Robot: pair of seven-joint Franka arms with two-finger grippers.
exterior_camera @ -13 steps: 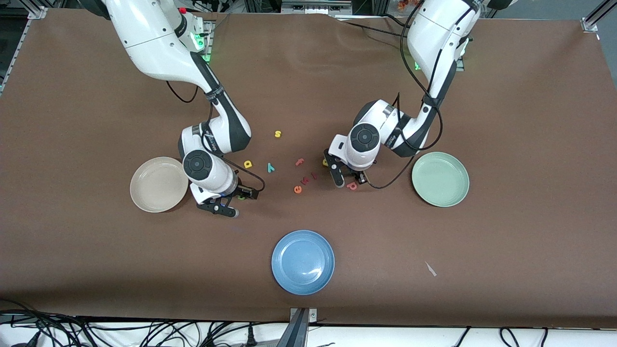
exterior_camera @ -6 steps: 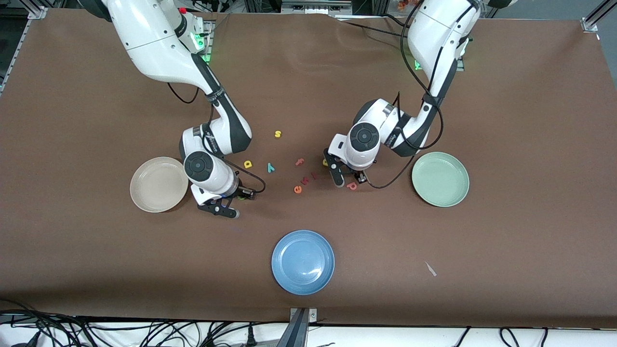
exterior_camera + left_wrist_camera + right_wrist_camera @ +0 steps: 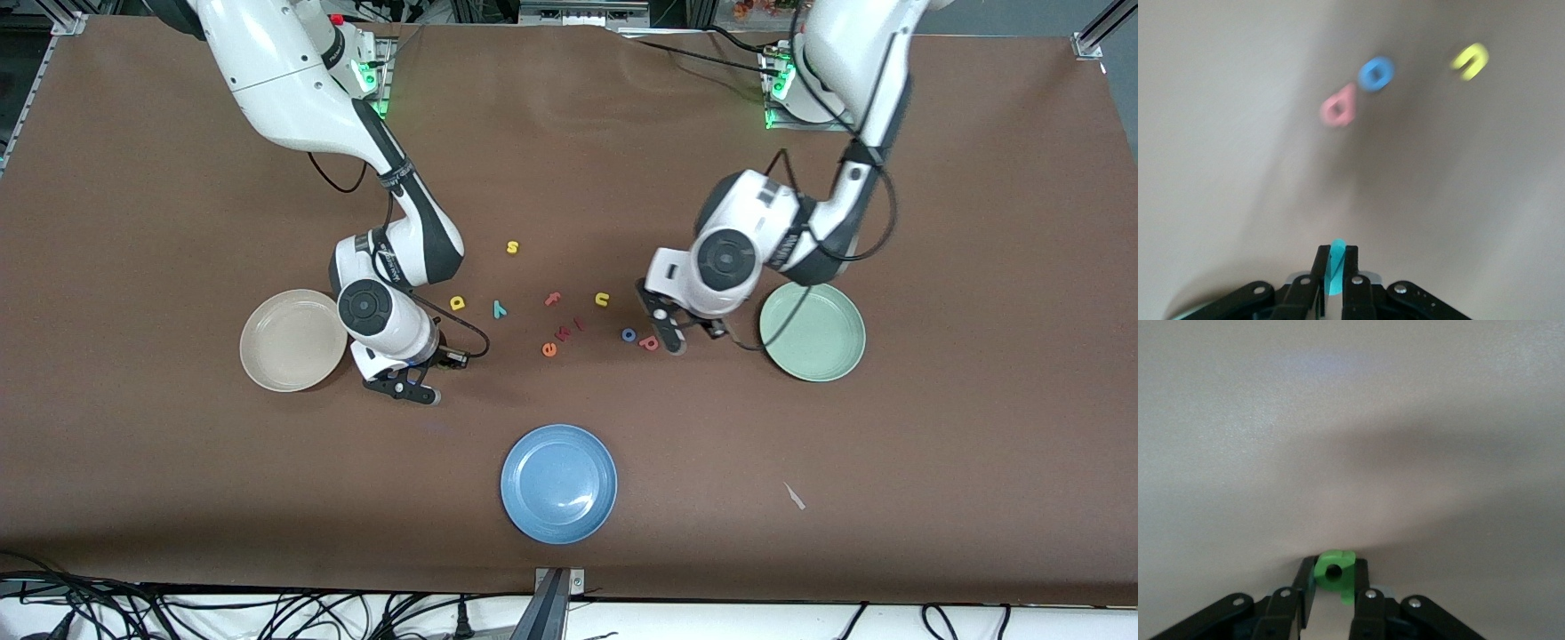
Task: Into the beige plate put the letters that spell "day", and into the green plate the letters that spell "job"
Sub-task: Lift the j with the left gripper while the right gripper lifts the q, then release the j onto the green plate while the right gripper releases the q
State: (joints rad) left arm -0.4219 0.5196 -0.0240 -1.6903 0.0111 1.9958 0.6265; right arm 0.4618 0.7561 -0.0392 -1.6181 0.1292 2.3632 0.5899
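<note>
- Currently the left pincer [image 3: 1335, 267] pinches the teal "j" [image 3: 1335, 265], beside the green plate [image 3: 813, 331].
- Right pincer [image 3: 1333, 581] pinches the green "d" [image 3: 1334, 573], beside the beige plate [image 3: 292, 340].

A robotics lab: two white robot arms [image 3: 391, 240] are bolted beside aluminium framing [image 3: 551, 13] at a brown-covered table [image 3: 978, 267], with loose cables [image 3: 178, 613] trailing along the table's edge nearest the camera.

Count, as I read it remotely
I tally three plates: beige plate [image 3: 293, 340], green plate [image 3: 812, 331], blue plate [image 3: 558, 483]. Twelve foam letters [image 3: 549, 349]: ten loose on the worktop [image 3: 978, 267], plus one teal letter [image 3: 1335, 267] and one green letter [image 3: 1341, 561], both gripped.
</note>
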